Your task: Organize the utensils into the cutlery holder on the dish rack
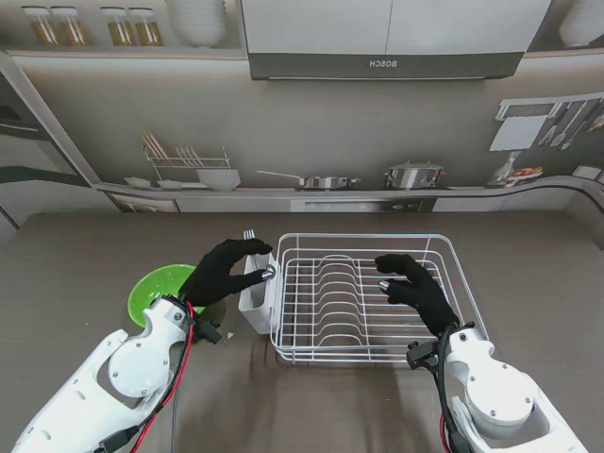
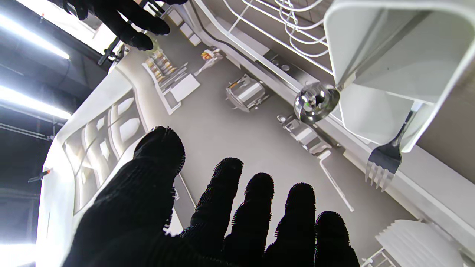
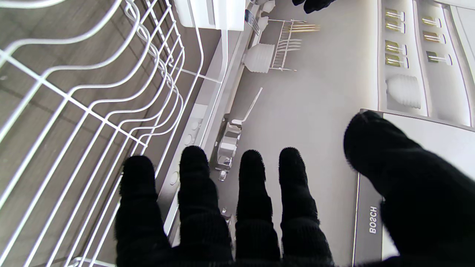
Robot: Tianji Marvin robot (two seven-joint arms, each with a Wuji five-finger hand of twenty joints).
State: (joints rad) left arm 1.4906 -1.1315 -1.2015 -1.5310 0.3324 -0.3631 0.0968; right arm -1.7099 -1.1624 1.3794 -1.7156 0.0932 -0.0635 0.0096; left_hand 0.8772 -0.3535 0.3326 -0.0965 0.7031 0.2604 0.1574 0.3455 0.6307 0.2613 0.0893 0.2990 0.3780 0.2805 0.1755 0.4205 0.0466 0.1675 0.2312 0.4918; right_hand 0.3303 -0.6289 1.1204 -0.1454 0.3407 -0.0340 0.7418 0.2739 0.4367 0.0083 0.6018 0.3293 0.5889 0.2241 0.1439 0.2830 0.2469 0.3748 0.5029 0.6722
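Observation:
The white wire dish rack (image 1: 359, 297) stands mid-table, with the white cutlery holder (image 1: 255, 294) hung on its left side. A fork (image 1: 249, 234) stands in the holder, tines up (image 2: 384, 163). A shiny rounded utensil end (image 2: 316, 102) shows at the holder's (image 2: 389, 48) rim. My left hand (image 1: 225, 269), in a black glove, hovers over the holder with fingers spread (image 2: 207, 222) and nothing in it. My right hand (image 1: 415, 288) hangs open over the rack's wires (image 3: 92, 92), also holding nothing (image 3: 259, 207).
A green bowl (image 1: 162, 288) sits on the table to the left of the holder, partly under my left forearm. The backdrop behind the table is a printed kitchen wall (image 1: 302, 142).

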